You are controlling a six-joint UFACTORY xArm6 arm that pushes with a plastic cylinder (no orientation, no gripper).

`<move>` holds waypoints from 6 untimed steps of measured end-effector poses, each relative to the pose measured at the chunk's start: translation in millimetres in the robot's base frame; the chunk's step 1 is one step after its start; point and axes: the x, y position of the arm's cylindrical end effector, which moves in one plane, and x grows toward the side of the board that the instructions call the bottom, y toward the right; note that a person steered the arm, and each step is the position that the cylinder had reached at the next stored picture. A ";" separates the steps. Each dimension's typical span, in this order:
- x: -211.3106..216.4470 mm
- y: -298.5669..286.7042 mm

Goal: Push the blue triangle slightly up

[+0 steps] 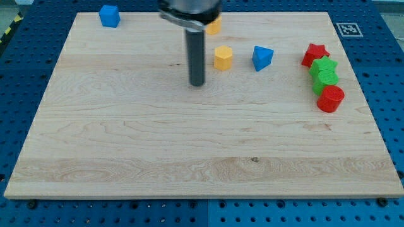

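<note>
The blue triangle [262, 57] lies on the wooden board in the upper right part of the view. My tip [197, 84] rests on the board to the left of it and a little lower. A yellow hexagon block [223, 57] sits between my tip and the blue triangle, just left of the triangle and apart from it. My tip touches no block.
A blue block [109, 16] sits at the top left. A second yellow block [214, 26] is partly hidden behind the arm at the top. At the right, a red star [314, 54], two green blocks [324, 66] [327, 79] and a red block [330, 99] form a column.
</note>
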 end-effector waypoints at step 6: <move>-81.1 102.6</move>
